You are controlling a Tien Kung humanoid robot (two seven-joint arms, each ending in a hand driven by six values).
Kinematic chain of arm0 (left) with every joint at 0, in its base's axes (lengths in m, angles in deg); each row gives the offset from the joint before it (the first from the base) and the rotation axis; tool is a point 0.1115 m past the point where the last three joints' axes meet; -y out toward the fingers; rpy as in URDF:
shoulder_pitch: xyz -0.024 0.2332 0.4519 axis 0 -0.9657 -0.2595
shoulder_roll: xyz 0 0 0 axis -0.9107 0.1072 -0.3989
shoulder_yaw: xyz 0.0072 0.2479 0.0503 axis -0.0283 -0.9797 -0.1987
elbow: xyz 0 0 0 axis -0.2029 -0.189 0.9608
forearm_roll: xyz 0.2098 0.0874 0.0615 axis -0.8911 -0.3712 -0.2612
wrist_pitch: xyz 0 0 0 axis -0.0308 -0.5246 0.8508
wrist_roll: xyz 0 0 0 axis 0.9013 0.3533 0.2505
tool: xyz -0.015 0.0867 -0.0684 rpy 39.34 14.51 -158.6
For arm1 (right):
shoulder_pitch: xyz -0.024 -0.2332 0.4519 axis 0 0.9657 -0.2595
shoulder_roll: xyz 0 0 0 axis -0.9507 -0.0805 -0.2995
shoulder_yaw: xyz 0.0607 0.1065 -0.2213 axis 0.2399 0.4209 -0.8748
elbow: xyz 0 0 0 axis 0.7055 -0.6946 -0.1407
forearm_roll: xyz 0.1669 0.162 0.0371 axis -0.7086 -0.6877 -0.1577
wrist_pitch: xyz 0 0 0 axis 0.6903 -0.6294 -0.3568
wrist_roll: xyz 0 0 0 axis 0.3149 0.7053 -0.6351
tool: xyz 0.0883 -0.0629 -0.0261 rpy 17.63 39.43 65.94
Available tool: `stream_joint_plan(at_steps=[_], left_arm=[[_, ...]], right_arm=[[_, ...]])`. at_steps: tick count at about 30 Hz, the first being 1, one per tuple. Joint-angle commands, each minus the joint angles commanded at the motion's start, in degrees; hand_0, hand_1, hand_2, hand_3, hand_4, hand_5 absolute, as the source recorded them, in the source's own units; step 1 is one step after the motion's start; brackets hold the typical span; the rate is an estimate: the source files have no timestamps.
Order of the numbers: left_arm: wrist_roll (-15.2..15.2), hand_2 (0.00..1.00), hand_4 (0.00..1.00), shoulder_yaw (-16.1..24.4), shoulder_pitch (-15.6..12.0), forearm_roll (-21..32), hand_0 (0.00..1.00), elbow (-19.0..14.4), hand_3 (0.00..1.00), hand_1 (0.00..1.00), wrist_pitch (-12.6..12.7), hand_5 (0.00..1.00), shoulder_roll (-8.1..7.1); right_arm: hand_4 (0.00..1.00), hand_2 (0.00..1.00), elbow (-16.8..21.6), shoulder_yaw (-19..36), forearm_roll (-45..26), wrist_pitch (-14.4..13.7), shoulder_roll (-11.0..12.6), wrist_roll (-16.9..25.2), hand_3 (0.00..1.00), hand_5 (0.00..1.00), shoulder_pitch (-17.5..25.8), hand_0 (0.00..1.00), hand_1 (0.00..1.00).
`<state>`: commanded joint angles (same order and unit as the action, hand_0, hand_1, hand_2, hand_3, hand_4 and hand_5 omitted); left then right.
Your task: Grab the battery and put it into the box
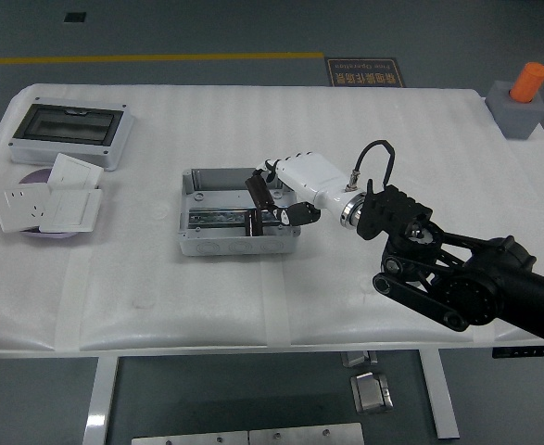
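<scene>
Reaching in from the right, the robot's right hand (273,197) hangs over the right end of the open grey box (238,213) on the white surface (346,120), its fingers (293,214) curled around a dark cylindrical battery (260,189). The battery sits above the box's inner rail, beside another dark cylinder (253,222) already lying inside. Risk, by this view: a release too near the right wall could tip the battery onto the rim, or it could knock the resting cylinder. No left hand appears.
</scene>
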<state>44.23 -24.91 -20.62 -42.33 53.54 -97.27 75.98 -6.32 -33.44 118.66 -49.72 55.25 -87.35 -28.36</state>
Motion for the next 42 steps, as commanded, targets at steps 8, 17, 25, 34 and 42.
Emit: stream_joint_plan(at_steps=[8, 17, 25, 34, 42], left_arm=[[-0.03, 0.470, 0.497, 0.07, -0.07, -0.15, 0.623, 0.00, 0.522, 0.631, -0.07, 0.158, -0.04], [-0.55, 0.471, 0.501, 1.14, -0.88, -1.19, 0.623, 0.00, 0.522, 0.631, -0.21, 0.155, 0.03], [-0.67, 0.471, 0.501, 0.75, -2.63, -0.18, 0.623, 0.00, 0.522, 0.629, -0.06, 0.143, -0.15], [-0.68, 0.472, 0.507, 0.32, -4.49, 0.70, 0.623, 0.00, 0.520, 0.626, 0.09, 0.133, -0.75], [-0.39, 0.469, 0.508, -0.84, -5.55, 2.24, 0.623, 0.00, 0.520, 0.626, 0.32, 0.129, -1.35]], right_arm=[[0.914, 0.899, -0.73, -0.42, 0.07, 0.03, 0.07, -0.10, 0.974, 0.475, 0.42, 0.998, 0.902], [0.981, 0.926, 0.81, 2.60, -0.03, -0.69, 1.19, 0.19, 0.998, 0.526, 2.16, 0.998, 0.925], [0.998, 0.914, 6.77, 13.99, -1.77, -1.80, 5.26, 1.49, 0.998, 0.543, 10.28, 0.998, 0.920], [0.993, 0.848, 11.58, 32.03, -8.79, -3.42, 8.30, 6.53, 0.954, 0.535, 22.25, 0.994, 0.861], [0.989, 0.829, 11.82, 45.99, -19.53, -3.54, 7.53, 11.50, 0.935, 0.531, 31.39, 0.951, 0.835]])
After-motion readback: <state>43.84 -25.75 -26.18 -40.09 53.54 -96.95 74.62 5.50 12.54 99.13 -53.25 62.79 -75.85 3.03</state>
